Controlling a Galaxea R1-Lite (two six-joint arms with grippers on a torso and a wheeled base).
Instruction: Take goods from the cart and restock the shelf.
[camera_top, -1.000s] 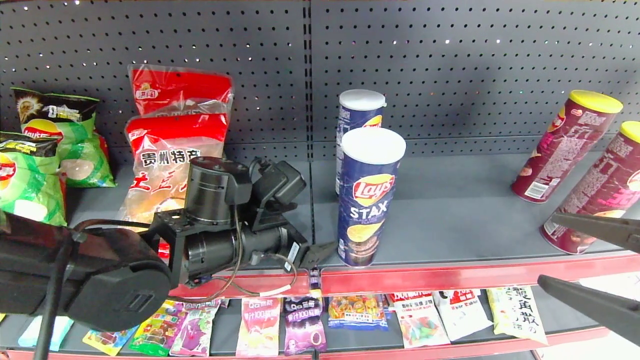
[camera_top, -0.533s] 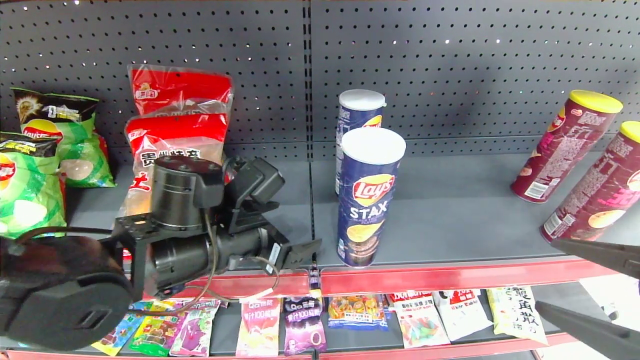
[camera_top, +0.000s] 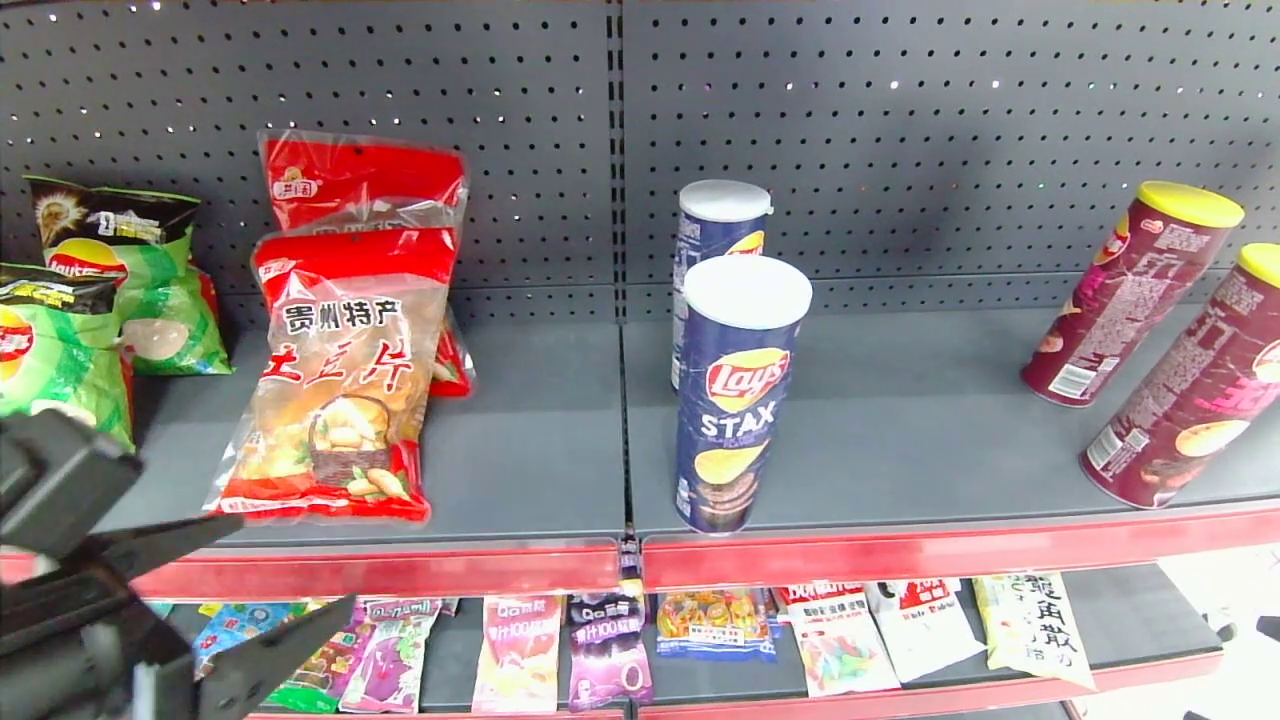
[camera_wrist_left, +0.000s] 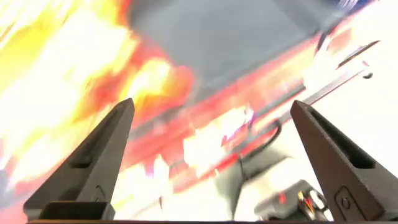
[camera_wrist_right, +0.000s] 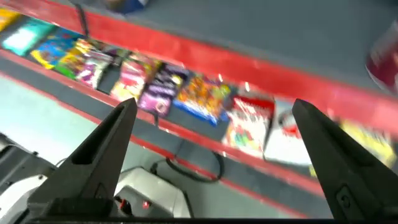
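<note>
While left gripper (camera_top: 295, 560) and right gripper (camera_wrist_right: 212, 106) gape empty, fingers apart, shelf (camera_top: 900, 550) holds bags (camera_top: 340, 370) left, cans (camera_top: 740, 390) right; gaps open, restocking seemingly unfinished.

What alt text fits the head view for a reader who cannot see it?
A grey shelf with a red edge holds, left to right, green chip bags, two red-topped snack bags, two blue cans and two maroon cans. The open, empty left gripper is low at the left, before candy packets one shelf down.
</note>
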